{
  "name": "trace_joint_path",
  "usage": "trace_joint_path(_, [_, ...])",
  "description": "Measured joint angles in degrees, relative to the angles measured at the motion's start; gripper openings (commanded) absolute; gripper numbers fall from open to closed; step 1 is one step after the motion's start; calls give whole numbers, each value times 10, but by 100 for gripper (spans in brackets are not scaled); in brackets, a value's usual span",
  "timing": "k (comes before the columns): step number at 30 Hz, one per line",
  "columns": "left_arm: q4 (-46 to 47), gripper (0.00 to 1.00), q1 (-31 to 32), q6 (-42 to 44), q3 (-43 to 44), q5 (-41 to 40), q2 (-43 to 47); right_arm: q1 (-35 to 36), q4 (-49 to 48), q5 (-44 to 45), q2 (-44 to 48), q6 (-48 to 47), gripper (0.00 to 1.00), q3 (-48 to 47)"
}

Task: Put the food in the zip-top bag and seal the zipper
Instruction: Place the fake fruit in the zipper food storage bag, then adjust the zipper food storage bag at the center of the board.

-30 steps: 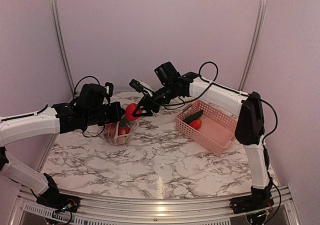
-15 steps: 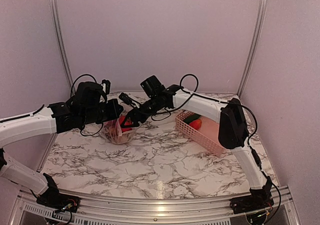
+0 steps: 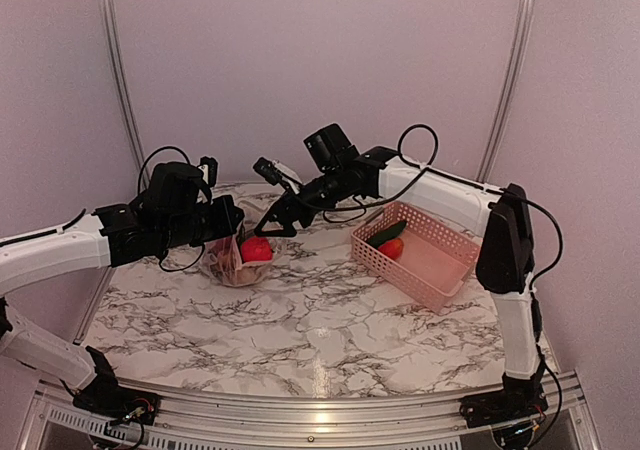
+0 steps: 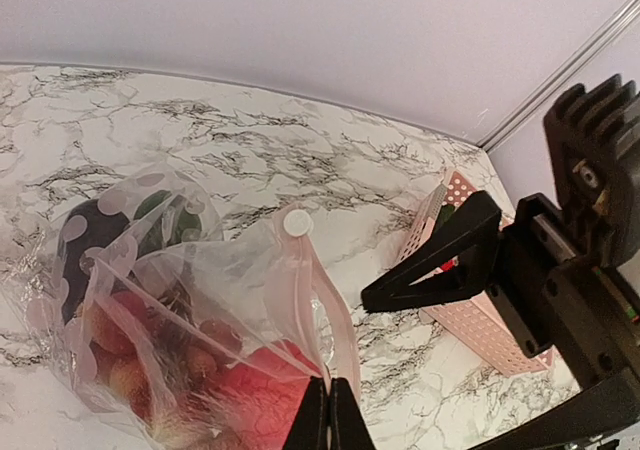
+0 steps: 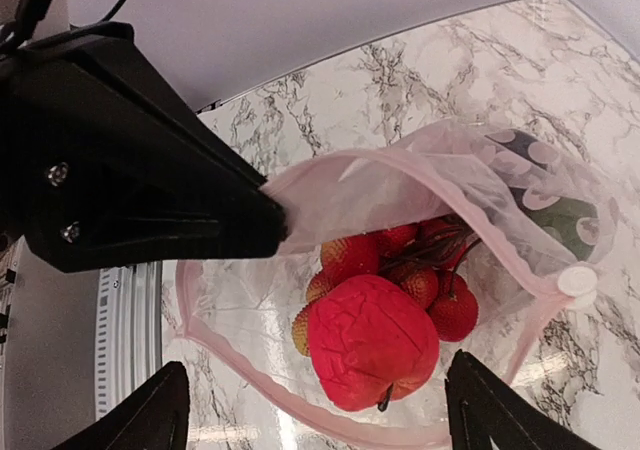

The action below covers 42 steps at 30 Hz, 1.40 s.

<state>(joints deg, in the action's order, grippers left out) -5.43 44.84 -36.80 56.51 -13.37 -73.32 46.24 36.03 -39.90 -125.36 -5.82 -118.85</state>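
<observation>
The clear zip-top bag (image 3: pixel 232 262) stands open on the marble at the left. My left gripper (image 3: pixel 232 232) is shut on its mouth strip, the zipper (image 4: pixel 302 288), pinched at the fingertips (image 4: pixel 328 410). A white slider (image 4: pixel 297 222) sits on the strip. A big red round fruit (image 5: pixel 370 342) lies inside on a cluster of small red balls (image 5: pixel 425 270). The dark eggplant (image 4: pixel 85 232) and a green piece (image 5: pixel 565 220) are deeper in. My right gripper (image 3: pixel 281 220) is open and empty just above the bag mouth (image 5: pixel 320 402).
The pink basket (image 3: pixel 440 275) stands at the right, holding a green cucumber (image 3: pixel 386 233) and a red fruit (image 3: pixel 393 249). It also shows in the left wrist view (image 4: pixel 470 325). Walls close in behind and at both sides.
The right gripper carried the big red fruit down into the bag mouth, let it go and lifted back up and right. The fruit now lies in the bag. The left gripper kept its hold.
</observation>
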Motion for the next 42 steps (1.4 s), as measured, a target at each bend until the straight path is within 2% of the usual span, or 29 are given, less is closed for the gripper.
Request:
trace_joint_path(2, [0, 0, 0, 0, 0, -2, 0, -16, 0, 2, 32, -7, 88, 22])
trace_joint_path(4, [0, 0, 0, 2, 0, -2, 0, -42, 1, 9, 65, -19, 98, 45])
trace_joint_path(14, [-4, 0, -4, -6, 5, 4, 3, -201, 15, 120, 154, -105, 98, 167])
trace_joint_path(16, [-23, 0, -5, -11, 49, 28, -12, -236, 20, 134, 154, -121, 95, 184])
trace_joint_path(20, [-33, 0, 0, -10, 207, 76, -57, -298, 38, 154, 154, -162, 88, 199])
trace_joint_path(22, [-27, 0, 3, -2, 243, 91, -55, -322, 44, 161, 154, -198, 83, 209])
trace_joint_path(26, [-39, 0, 2, 9, 238, 104, -55, -329, 55, 179, 157, -278, 81, 261])
trace_joint_path(30, [-66, 0, 2, 11, 190, 113, -64, -325, 82, 193, 152, -334, 84, 299])
trace_joint_path(38, [-82, 0, 2, 12, 178, 114, -63, -319, 86, 190, 116, -357, 94, 297])
trace_joint_path(39, [-82, 0, 2, 11, 178, 114, -63, -317, 85, 189, 107, -357, 98, 296])
trace_joint_path(42, [-82, 0, 2, 10, 178, 115, -62, -311, 83, 179, 78, -347, 98, 286])
